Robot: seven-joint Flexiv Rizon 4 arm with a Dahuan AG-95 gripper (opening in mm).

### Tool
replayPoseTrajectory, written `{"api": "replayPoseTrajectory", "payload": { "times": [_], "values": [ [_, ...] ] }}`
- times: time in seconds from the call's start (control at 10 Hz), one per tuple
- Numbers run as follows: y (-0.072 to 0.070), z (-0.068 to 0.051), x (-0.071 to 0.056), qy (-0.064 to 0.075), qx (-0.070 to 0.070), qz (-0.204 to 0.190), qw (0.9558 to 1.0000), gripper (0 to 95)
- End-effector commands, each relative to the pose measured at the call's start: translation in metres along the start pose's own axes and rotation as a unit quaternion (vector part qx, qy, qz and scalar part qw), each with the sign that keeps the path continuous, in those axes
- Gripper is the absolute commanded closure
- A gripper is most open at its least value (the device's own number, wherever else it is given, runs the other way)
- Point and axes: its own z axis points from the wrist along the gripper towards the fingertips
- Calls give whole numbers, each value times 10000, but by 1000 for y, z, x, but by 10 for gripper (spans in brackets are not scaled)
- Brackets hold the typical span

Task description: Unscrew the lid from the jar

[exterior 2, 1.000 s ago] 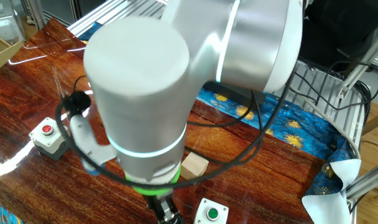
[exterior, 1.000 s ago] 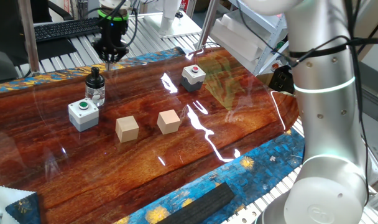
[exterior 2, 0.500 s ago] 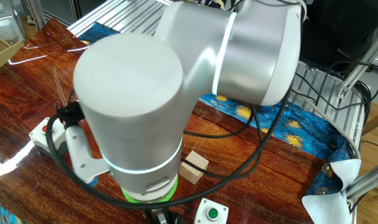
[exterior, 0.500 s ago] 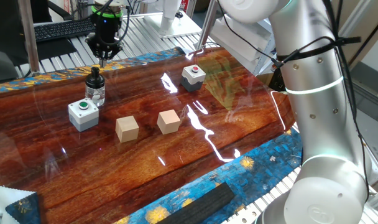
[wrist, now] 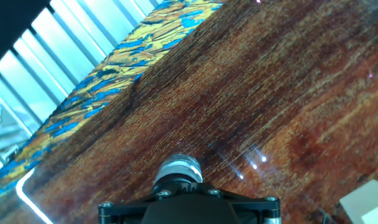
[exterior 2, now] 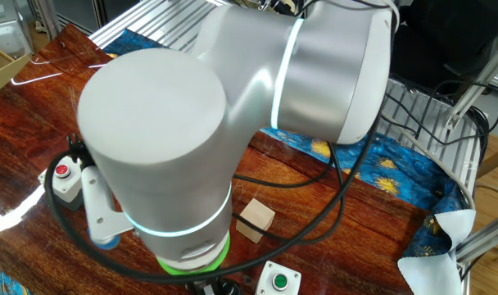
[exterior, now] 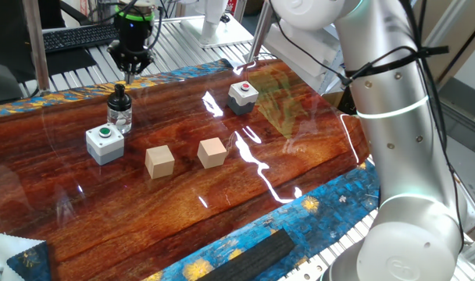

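Note:
The jar (exterior: 121,118) is small clear glass and stands upright on the wooden table at the far left. The black knobbed lid (exterior: 118,94) sits on top of it. My gripper (exterior: 133,72) hangs above and a little behind the jar, clear of the lid; its fingers look closed together and hold nothing. In the hand view the jar (wrist: 178,167) shows just beyond the gripper body, with the lid (wrist: 175,184) on it; the fingers themselves do not show. In the other fixed view the arm hides the jar.
A grey box with a green button (exterior: 105,142) stands just in front of the jar. Two wooden cubes (exterior: 159,161) (exterior: 212,151) sit mid-table. A grey box with a red button (exterior: 242,95) is at the back. The arm's base stands at the right.
My gripper has shifted a little left, towards the space over the jar. The jar and lid have not moved.

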Motion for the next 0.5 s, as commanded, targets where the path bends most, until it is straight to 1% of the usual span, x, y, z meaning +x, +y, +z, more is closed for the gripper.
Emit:
{"api": "replayPoseTrajectory", "payload": {
  "times": [0.1, 0.2, 0.3, 0.4, 0.5],
  "values": [
    [-1, -1, 1, 11, -23, 273, 9996, 570],
    [-1, -1, 1, 19, -32, 360, 9993, 570],
    [-1, -1, 1, 63, -94, 553, 9984, 380],
    [0, -1, 2, 99, -139, 649, 9977, 380],
    [1, -2, 4, 90, -129, 702, 9974, 380]
  ]
}}
